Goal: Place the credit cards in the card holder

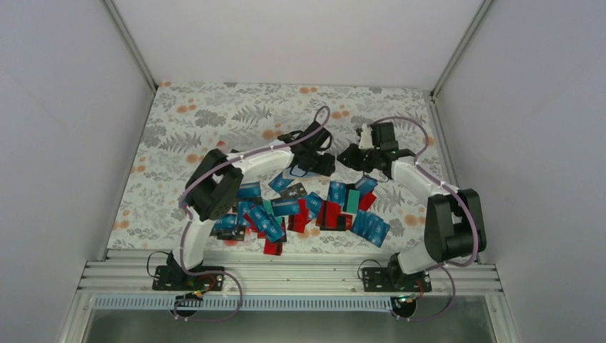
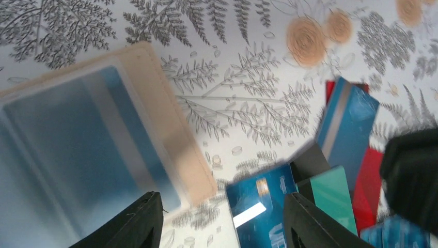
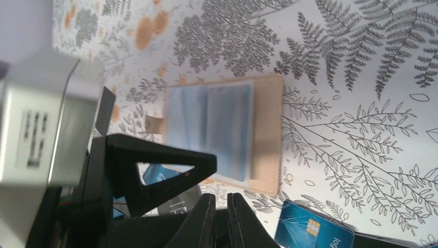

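Floral-printed cloth [image 1: 214, 121] spreads under everything in the overhead view. The credit cards [image 1: 300, 211] lie heaped at 6 o'clock of its middle, mostly blue, with red, teal and black among them. At 12 o'clock of the heap my left gripper [image 1: 319, 163] and right gripper [image 1: 351, 157] hang near each other. The card holder [image 1: 294, 173] peeks out just beside the left one, too small to read.

From my left wrist, the card holder [image 2: 170, 129] fills the 9 o'clock side. It is a tan pouch with a clear window, and blue shows through it, blurred. My left gripper [image 2: 222, 227] is spread wide, with nothing between its fingers [image 2: 139, 225]. At 4 o'clock lie a blue chip card [image 2: 261, 204], a teal card [image 2: 333, 199] and a red card [image 2: 369, 188].

From my right wrist, the card holder [image 3: 271, 129] lies flat at centre, with two bluish panels under its clear sleeve. My right gripper [image 3: 220, 222], at 6 o'clock, has its fingers pressed almost together, pinching nothing.
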Action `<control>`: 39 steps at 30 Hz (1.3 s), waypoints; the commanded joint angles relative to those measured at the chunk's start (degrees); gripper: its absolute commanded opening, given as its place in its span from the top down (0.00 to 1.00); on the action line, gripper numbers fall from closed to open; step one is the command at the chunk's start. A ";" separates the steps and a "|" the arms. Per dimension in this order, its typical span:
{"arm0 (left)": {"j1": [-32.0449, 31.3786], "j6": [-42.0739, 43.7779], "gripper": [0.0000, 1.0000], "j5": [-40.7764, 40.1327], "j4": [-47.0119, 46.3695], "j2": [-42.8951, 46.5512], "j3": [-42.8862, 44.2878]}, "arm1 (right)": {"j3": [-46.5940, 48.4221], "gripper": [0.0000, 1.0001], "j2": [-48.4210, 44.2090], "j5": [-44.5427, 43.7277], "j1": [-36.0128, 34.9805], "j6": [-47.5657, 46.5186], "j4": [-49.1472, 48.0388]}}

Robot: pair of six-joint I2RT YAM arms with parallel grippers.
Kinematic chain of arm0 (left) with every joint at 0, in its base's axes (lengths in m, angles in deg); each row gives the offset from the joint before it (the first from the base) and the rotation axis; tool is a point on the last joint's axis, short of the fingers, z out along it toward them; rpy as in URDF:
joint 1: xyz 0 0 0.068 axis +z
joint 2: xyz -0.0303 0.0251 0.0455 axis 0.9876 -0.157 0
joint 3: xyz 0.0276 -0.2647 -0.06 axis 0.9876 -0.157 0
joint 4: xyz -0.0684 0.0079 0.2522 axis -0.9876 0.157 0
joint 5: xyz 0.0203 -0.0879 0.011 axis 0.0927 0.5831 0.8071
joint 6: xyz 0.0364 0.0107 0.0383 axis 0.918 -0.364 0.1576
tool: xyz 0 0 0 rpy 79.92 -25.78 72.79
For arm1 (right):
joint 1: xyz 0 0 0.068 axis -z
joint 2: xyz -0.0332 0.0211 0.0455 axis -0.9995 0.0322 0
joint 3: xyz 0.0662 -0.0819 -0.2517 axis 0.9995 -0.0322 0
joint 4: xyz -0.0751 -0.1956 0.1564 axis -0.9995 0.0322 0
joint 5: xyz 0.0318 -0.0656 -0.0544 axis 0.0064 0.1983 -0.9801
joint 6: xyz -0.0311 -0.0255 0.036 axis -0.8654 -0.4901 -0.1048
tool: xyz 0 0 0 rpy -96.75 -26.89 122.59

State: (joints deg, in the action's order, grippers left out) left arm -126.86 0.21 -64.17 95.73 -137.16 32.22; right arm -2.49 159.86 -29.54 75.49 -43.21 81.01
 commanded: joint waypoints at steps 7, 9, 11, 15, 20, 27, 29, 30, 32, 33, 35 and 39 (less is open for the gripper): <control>-0.09 0.01 0.39 -5.92 -1.44 19.18 -17.36 | -0.98 0.85 -4.13 6.56 -1.79 -1.71 -0.67; -0.13 -0.54 0.38 -7.67 -1.31 22.04 -21.44 | -1.19 0.83 -4.09 8.70 -3.38 -2.41 -1.38; -0.13 -1.06 0.38 -9.09 -1.14 24.65 -25.66 | -1.55 0.82 -3.83 10.74 -5.24 -2.89 -1.93; -0.02 -1.87 0.37 -10.34 -2.03 29.27 -33.93 | -3.75 0.79 -3.81 13.18 -9.04 -3.66 -3.04; -0.15 -1.53 0.39 -10.41 -2.95 33.26 -41.55 | -5.89 0.77 -3.17 13.55 -12.79 -6.01 -3.38; -3.69 6.01 0.24 -17.92 0.01 36.04 -43.42 | -6.05 0.76 -3.75 9.18 -13.69 -8.08 -0.81; -5.06 8.34 0.19 -20.53 2.46 34.11 -41.68 | -5.85 0.75 -4.53 7.58 -13.62 -8.51 0.23; -5.71 9.19 0.16 -21.48 3.31 32.96 -40.97 | -5.70 0.74 -4.92 7.02 -13.61 -8.68 0.72; -6.68 10.70 0.13 -21.26 3.63 30.91 -39.48 | -5.43 0.73 -5.80 6.24 -13.60 -9.01 1.65; -7.31 11.24 0.13 -21.62 3.88 29.88 -38.76 | -5.39 0.73 -6.06 5.85 -13.61 -9.13 2.07; -8.50 12.55 0.11 -21.84 4.14 28.07 -37.60 | -5.36 0.73 -6.86 5.21 -13.61 -9.40 3.00; -9.28 15.31 0.08 -21.18 4.10 26.48 -36.87 | -5.92 0.72 -8.23 4.79 -13.51 -9.71 3.76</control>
State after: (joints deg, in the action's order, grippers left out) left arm -135.42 11.30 -84.09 98.44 -109.53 -6.31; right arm -8.46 153.99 -23.07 62.33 -51.40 83.06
